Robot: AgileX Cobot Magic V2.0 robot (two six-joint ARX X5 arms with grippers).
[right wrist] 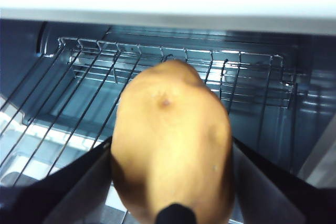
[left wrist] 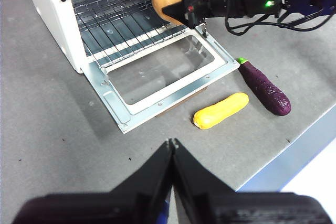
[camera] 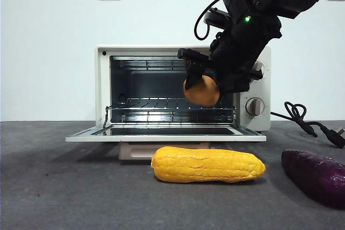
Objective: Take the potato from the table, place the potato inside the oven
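Potato (right wrist: 170, 150): smooth, plump tan-orange oval, clamped in right gripper (camera: 207, 82), held at oven mouth above the wire rack (left wrist: 118, 27).
Oven (camera: 102, 87): cream-white metal box, glass-window door (left wrist: 163, 74) folded down flat; no readable lettering.
Table (camera: 64, 187): dark grey, matte, speckled.
Left gripper (left wrist: 172, 150): jaws pressed together, holding nothing.
Corn (camera: 207, 164): bumpy yellow cob before the door.

A: What's hard to see here?

B: Front view, the purple eggplant (camera: 317, 176) runs off the edge at 3 o'clock, and the right gripper (camera: 207, 79) covers part of the potato (camera: 204, 92) and the oven (camera: 102, 84) knobs.

A: And the wrist cams?

B: The right one crops the potato's near end, with both fingers (right wrist: 68, 184) blurry.
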